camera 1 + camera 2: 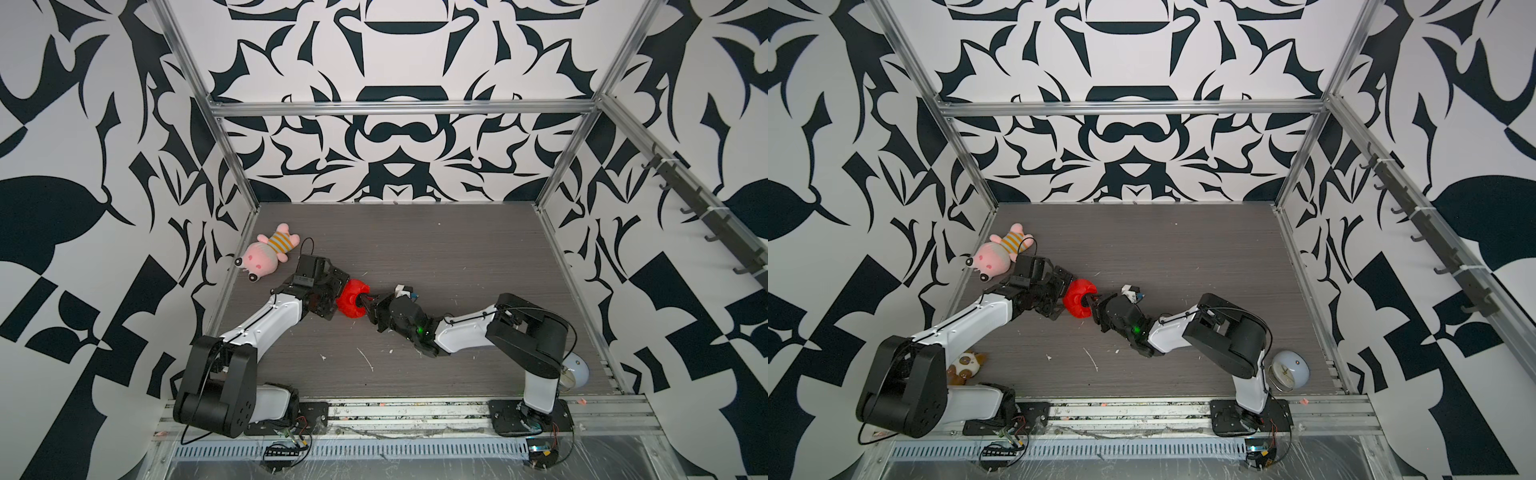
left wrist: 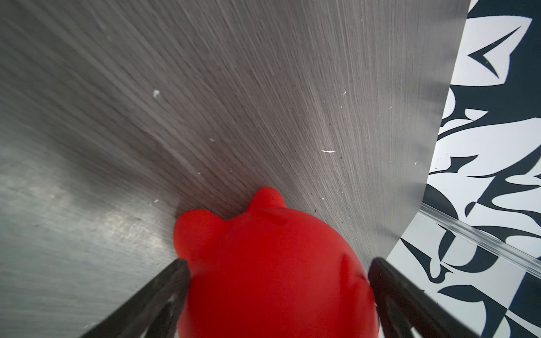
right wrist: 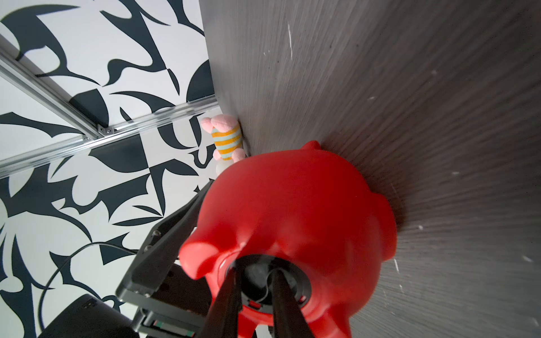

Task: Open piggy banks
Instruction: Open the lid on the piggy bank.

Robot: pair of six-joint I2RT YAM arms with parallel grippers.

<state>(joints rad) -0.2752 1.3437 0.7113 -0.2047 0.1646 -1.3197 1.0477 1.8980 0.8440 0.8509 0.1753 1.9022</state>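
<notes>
Sideways mid-frame, red piggy bank clamped by wide-spread left gripper (both flanks); right gripper, nearly closed, pinches its black belly plug

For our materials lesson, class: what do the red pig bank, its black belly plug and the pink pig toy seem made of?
Glossy red rounded piggy bank: likely hard moulded plastic, smooth with sheen. Black round belly plug: matte plastic or rubber, unclear. Pink pig toy in striped shirt: plush fabric, fuzzy, no shine.
</notes>
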